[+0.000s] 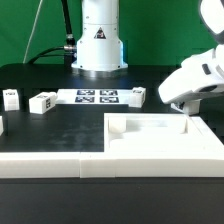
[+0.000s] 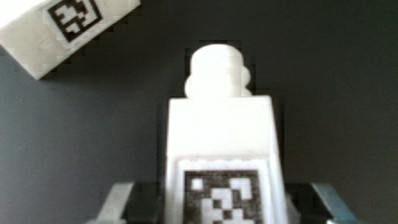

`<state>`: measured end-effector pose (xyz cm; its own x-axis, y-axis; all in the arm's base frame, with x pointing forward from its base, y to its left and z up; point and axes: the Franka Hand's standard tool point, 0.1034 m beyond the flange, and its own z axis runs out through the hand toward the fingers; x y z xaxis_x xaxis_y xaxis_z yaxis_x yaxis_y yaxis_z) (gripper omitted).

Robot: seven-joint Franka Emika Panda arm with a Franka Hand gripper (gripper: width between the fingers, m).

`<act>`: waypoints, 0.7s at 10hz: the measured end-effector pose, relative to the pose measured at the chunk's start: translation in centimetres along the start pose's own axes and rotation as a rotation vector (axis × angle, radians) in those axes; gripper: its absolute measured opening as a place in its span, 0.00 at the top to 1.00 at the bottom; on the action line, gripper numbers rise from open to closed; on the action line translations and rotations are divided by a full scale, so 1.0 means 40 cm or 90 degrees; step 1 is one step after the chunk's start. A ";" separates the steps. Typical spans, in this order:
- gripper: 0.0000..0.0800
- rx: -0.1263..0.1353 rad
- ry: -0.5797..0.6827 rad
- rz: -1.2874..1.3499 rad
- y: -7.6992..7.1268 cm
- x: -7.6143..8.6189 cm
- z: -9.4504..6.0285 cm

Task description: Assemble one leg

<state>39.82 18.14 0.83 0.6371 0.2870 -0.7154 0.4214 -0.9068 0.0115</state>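
Only the wrist view shows the leg (image 2: pixel 224 140) clearly. It sits between the end effector's (image 2: pixel 224 208) fingers (image 2: pixel 121 202), above the dark desk (image 2: pixel 338 80). They clamp it. The exterior view adds the tray (image 1: pixel 150 150) beneath the arm.

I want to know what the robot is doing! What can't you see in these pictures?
Exterior view: the hand partly covers its own fingertips, so the leg it carries is partly hidden.
Wrist view: the leg is cut off by the edge.
Wrist view: a second leg is cropped at the corner.
Exterior view: marker board tags are too small to read.
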 end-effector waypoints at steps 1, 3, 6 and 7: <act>0.64 0.000 0.000 0.000 0.000 0.000 0.000; 0.64 0.000 -0.002 -0.011 0.007 -0.006 -0.005; 0.64 0.003 -0.002 -0.038 0.089 -0.117 -0.078; 0.64 0.011 0.007 -0.031 0.115 -0.150 -0.096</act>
<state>40.42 13.45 7.84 0.6232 0.3339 -0.7072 0.4408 -0.8969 -0.0351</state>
